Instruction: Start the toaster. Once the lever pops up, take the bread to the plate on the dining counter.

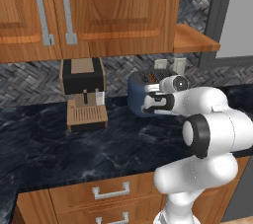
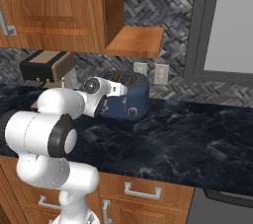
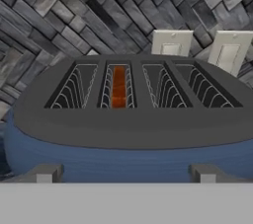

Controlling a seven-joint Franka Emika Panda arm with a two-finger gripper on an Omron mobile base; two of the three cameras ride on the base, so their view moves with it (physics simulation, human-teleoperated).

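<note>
The dark-blue toaster (image 1: 141,100) stands on the black marble tabletop (image 1: 74,144) toward the right of centre in the left base view, close to the woven grey backsplash (image 1: 29,82), with two pale wall outlets (image 1: 170,64) just behind it. In the right base view the toaster (image 2: 129,100) sits left of centre, its round knob (image 2: 132,112) facing front. The white arm reaches toward it, and the tool (image 3: 126,173) is right at the toaster's near side; in the hand view its two grey fingertips (image 3: 43,173) stand wide apart at the bottom of the frame, open and holding nothing. That view looks across the dark grey top with its four slots (image 3: 163,86); in the second slot from the left an orange-brown slice, the bread (image 3: 118,87), sits down inside. A black-and-tan coffee machine (image 1: 84,92) stands on the tabletop in the left half of the left base view, well apart from the toaster. Wooden cabinets (image 1: 89,11) hang above, and drawers (image 1: 111,191) run below the tabletop edge.
</note>
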